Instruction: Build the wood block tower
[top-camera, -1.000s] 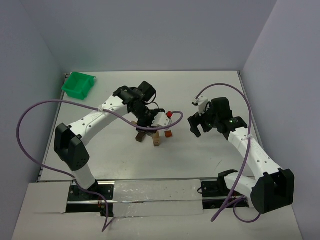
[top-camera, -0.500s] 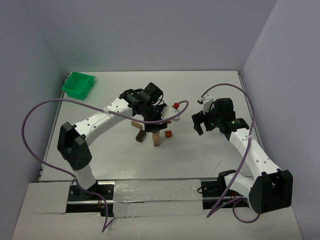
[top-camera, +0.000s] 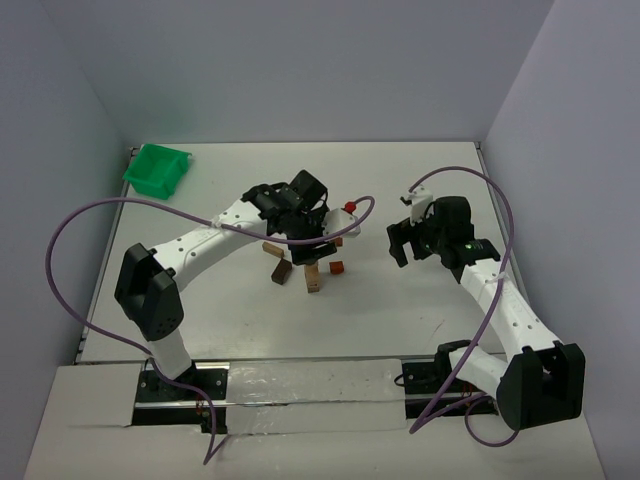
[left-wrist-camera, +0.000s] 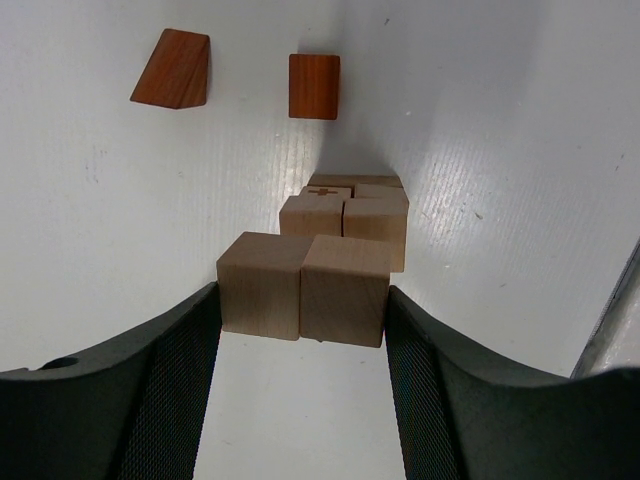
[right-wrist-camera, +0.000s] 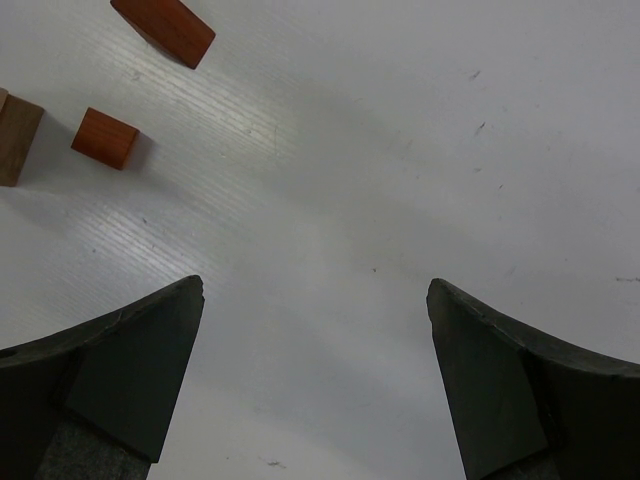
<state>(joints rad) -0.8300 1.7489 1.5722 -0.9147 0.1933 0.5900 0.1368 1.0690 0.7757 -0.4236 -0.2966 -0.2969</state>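
My left gripper (left-wrist-camera: 302, 300) is shut on a pair of light tan wood blocks (left-wrist-camera: 262, 285) held side by side between its fingers. Right below them stands the tower (left-wrist-camera: 345, 215), a narrow stack of tan blocks; I cannot tell whether the held pair touches it. In the top view the left gripper (top-camera: 316, 238) hangs over the tower (top-camera: 313, 279) at mid-table. A reddish-brown wedge (left-wrist-camera: 172, 70) and a reddish-brown cuboid (left-wrist-camera: 314, 86) lie on the table beyond. My right gripper (right-wrist-camera: 315, 290) is open with nothing between its fingers, and it hovers to the right of the blocks (top-camera: 400, 244).
A green bin (top-camera: 157, 168) sits at the far left corner. A dark brown block (top-camera: 280, 272) lies left of the tower and a small reddish block (top-camera: 337, 267) right of it. A small reddish block (right-wrist-camera: 105, 138) and a reddish cuboid (right-wrist-camera: 165, 28) show in the right wrist view.
My left gripper has shifted slightly right and farther back above the tower, still holding the tan pair. The right gripper has drifted a little farther back.
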